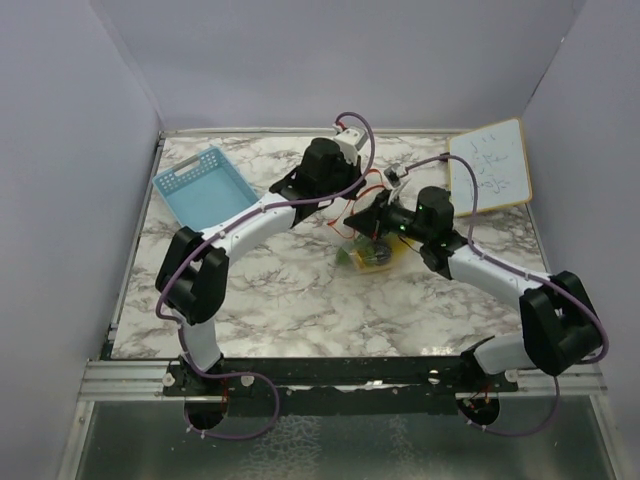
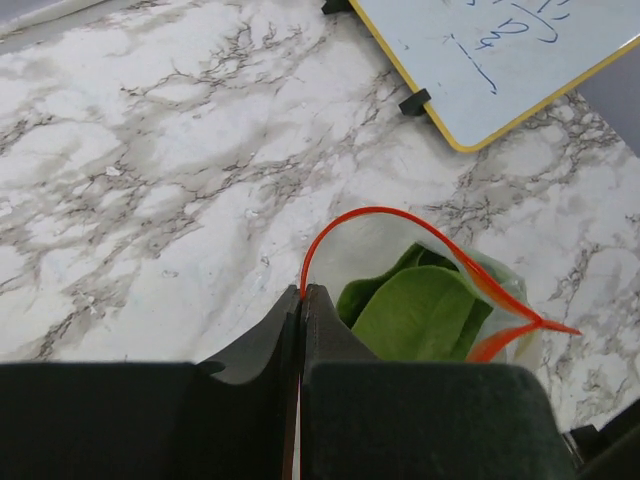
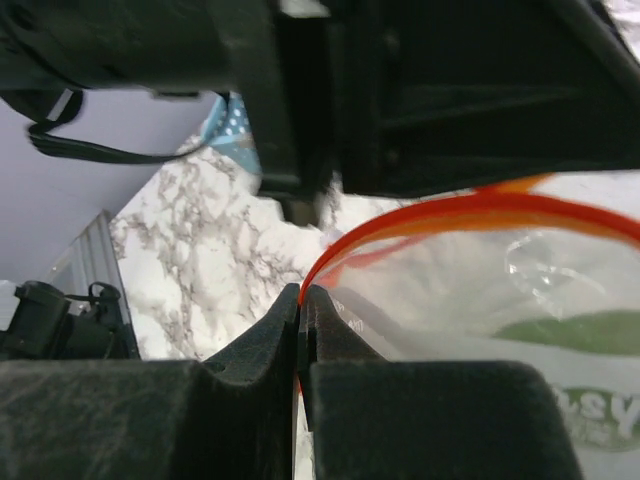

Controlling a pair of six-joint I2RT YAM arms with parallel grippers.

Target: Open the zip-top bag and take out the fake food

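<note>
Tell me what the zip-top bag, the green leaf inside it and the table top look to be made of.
The zip-top bag: thin clear plastic film, glossy; it is see-through and wrinkles, with an orange-red zip strip. The green leaf: probably moulded plastic, smooth with a soft sheen. The table top: marble-patterned, grey veins on white; real stone or printed laminate, cannot tell.

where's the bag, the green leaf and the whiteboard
bag (image 2: 400,210): left wrist view, on its orange zip strip
green leaf (image 2: 415,315): left wrist view, middle of the leaf, inside the bag
whiteboard (image 2: 520,60): left wrist view, on its white face
</note>
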